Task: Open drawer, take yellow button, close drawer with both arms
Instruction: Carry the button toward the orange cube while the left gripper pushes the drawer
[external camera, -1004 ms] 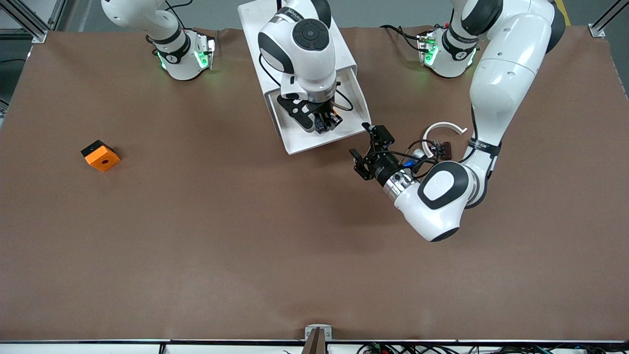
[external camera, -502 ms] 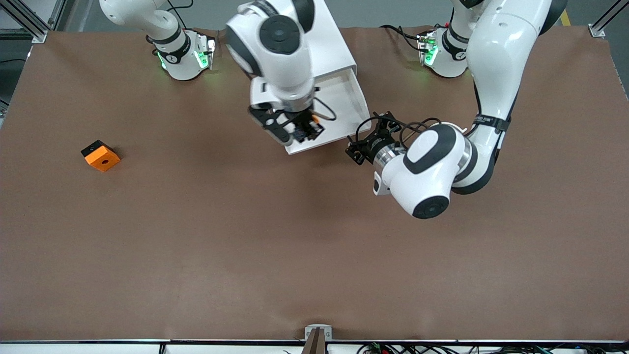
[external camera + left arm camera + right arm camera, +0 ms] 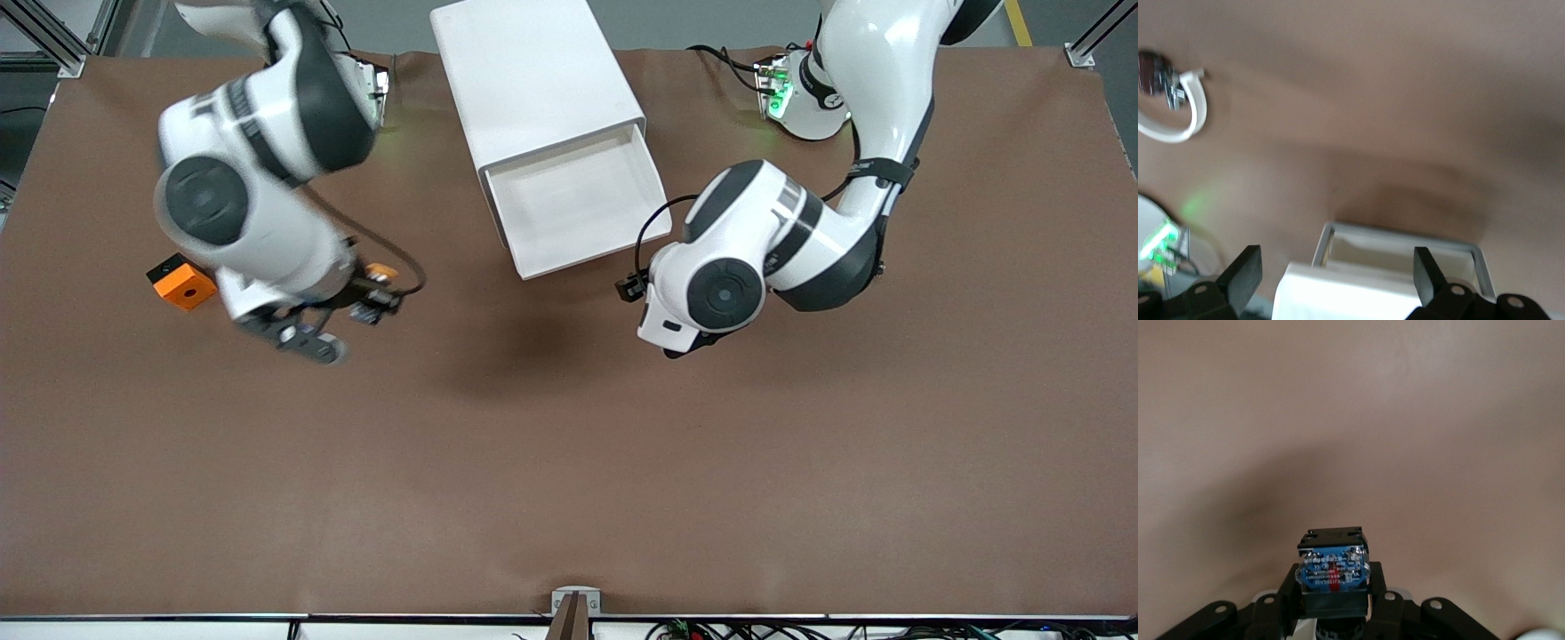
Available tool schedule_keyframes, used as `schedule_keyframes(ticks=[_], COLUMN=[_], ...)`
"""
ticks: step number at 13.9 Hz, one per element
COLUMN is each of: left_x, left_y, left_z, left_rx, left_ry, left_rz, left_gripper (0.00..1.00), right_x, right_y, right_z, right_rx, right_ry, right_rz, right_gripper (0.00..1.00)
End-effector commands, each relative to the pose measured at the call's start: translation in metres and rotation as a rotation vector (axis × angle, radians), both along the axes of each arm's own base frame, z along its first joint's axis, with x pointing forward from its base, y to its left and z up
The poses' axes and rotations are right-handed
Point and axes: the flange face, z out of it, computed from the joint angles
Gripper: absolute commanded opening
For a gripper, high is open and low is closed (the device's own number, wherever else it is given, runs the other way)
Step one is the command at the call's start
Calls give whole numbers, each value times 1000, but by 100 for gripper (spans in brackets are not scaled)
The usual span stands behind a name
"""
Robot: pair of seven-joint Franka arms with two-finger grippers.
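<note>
Brown matte covering spreads over the whole bench [image 3: 569, 462]. At the robots' edge stands the white boxy cabinet [image 3: 533, 76], its shallow white top drawer [image 3: 578, 204] pulled out toward the front camera. The right pincer [image 3: 1333, 587] hangs over bare bench toward the right arm's end, clamped on the tiny push button with a black-and-blue body [image 3: 1332, 570]. Beside that arm lies an orange cube with a dark hole [image 3: 182, 282]. The left pincer [image 3: 1338, 280] has its fingers [image 3: 1245, 270] spread apart, holding nothing, in front of the drawer. A white open ring [image 3: 1178, 120] lies toward the left arm's end.
</note>
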Motion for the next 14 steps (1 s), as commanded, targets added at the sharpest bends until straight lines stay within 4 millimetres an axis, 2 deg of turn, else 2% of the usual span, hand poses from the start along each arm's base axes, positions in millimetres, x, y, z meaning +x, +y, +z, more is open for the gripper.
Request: schedule_keyframes(ticks=[1,3,5,7,9,10,11,12,13,14], left_x=[8,19,24,21,6,-4,-21,-33,-44,-58], left_y=[-2,-8,-10,-19,-28,-32,-40,-43,-45,-55], left_z=[7,8,16,19,19,15,10,5,-3,-8], left_rx=[-35,-73,-53,-46,-31,-38,-50,-55,-53,-53], left_ry=[-101,-199,-295,-342,-383,-405,-429,-443,-448,-455], left_rz=[-24,-13,-35,-59,-89,-91,-107,-109,-108,-127], left_gripper=[100,100,100,100,100,100,100,100,100,100], right_x=[6,15,13,7,-5,-12,-19,-25,-33,-39], right_y=[-85,-141,-178,-209,-234,-253,-270,-281,-288,-292], right_z=[-23,-50,-79,-109,-143,-161,-176,-189,-211,-225], right_rx=[26,8,-8,-35,-48,-51,-56,-62,-68,-70], right_ry=[-16,-59,-92,-112,-146,-166,-191,-220,-235,-238], right_rz=[116,195,218,201,216,219,236,262,270,264], right_gripper=[0,0,0,0,0,0,0,0,0,0])
